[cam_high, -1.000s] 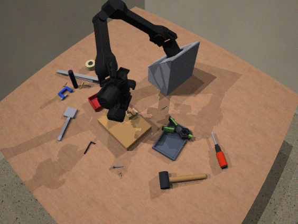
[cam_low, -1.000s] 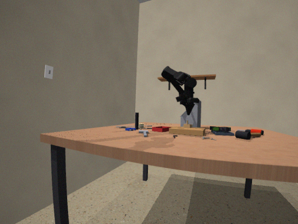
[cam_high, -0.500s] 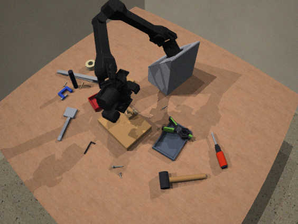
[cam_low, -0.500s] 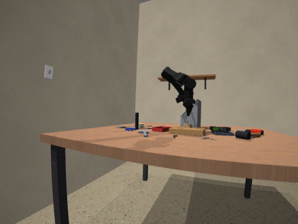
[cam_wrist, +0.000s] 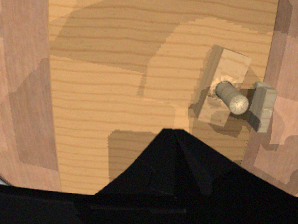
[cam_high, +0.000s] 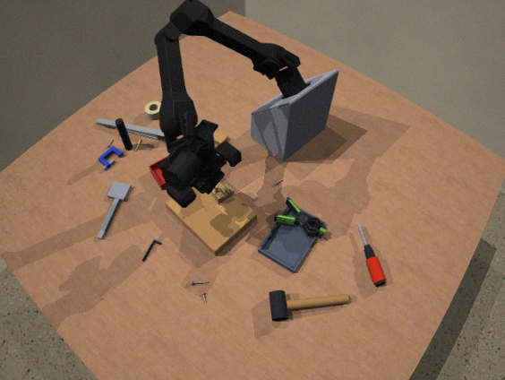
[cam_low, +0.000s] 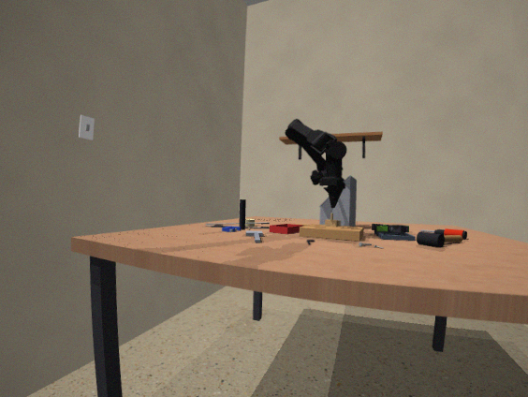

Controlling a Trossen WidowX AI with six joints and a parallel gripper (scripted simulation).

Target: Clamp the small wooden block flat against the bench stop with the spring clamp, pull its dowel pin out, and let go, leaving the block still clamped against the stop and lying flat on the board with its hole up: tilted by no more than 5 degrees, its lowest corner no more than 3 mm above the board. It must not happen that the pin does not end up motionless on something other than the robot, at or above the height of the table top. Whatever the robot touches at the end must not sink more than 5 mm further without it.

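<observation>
Beige walls and a wooden table (cam_high: pixel 403 188) frame the arm as its gripper (cam_wrist: pixel 174 137) hangs fully shut and holding nothing over the board (cam_high: pixel 210 220).

Just ahead and to the right of the closed tip, the small block (cam_wrist: pixel 229 70) lies on the board with its pin (cam_wrist: pixel 232 96) standing up out of it, a pale stop (cam_wrist: pixel 265 106) standing clear of it to the right. The spring clamp (cam_high: pixel 299 220) rests well apart, on the rim of a grey tray (cam_high: pixel 286 246), so the block is judged not yet clamped. A shut tip suits nudging: a good move would press low on the block's side, pushing it squarely against the stop without tipping it or knocking the pin.
</observation>
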